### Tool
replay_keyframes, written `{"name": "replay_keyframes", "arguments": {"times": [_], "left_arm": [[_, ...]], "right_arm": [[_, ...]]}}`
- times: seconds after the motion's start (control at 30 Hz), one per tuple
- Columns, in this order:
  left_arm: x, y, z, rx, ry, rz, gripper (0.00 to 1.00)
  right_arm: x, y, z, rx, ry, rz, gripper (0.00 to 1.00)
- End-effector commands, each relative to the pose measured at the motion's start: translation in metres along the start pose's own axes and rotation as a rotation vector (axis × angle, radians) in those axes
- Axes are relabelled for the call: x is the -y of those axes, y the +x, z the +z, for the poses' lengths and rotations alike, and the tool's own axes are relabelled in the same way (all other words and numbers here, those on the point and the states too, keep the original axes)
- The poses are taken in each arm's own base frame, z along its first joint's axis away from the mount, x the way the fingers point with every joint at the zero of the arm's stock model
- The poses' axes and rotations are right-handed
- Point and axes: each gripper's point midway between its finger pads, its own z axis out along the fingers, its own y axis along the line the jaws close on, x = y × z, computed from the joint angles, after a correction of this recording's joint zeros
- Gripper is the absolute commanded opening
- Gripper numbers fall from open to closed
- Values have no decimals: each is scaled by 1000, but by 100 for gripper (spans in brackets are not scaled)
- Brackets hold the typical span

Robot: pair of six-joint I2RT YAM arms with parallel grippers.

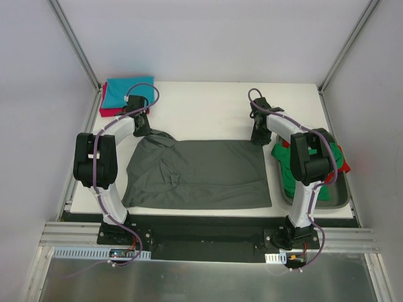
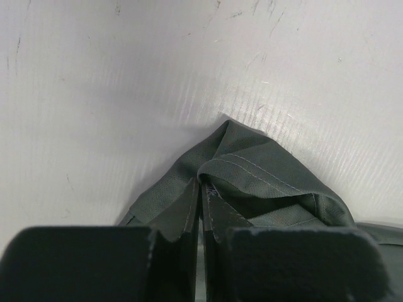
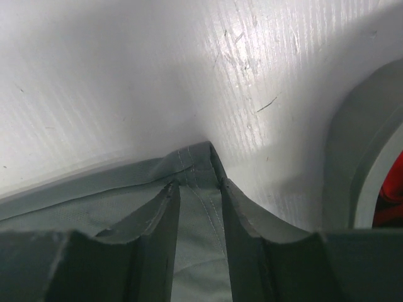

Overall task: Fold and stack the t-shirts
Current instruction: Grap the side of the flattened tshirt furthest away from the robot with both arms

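Logging dark grey t-shirt [image 1: 198, 173] spread flat, centre of tabletop [image 1: 208, 107]. Pinching its 10 o'clock corner in closed left pincer [image 2: 201, 195]. Straddling 2 o'clock hem corner with right pincer [image 3: 198, 185]; not yet bitten. Risk: lifting with 1 corner loose, dragging cloth askew, ruining fold.

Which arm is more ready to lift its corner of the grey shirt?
Left. The left gripper is shut on a far corner of the grey shirt, cloth bunched between its fingers. The right gripper sits astride the other far corner, but a gap shows between its fingers.
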Motion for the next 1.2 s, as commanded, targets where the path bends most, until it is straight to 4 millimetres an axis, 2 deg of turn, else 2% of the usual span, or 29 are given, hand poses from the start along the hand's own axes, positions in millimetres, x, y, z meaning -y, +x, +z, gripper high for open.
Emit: {"name": "replay_keyframes", "arguments": {"times": [0.0,0.1,0.37,0.73,0.87,1.17], "left_arm": [[0,-16,-16,53,18,-22,0],[1,-16,-16,54,20,-22,0],[0,-15,-17,53,20,-19,0],[-1,-16,-16,53,18,-17,0],[-2,-16,-16,51,18,-18,0],[-3,-16,-15,49,19,-22,0]], "right_arm": [[3,5,7,-23,8,23,33],[1,7,8,-28,-5,21,28],[3,0,10,-19,-7,1,28],[-4,-29,0,34,-79,32,29],[-12,-27,6,13,-108,18,28],[1,-12,15,-23,-40,19,27]]}}
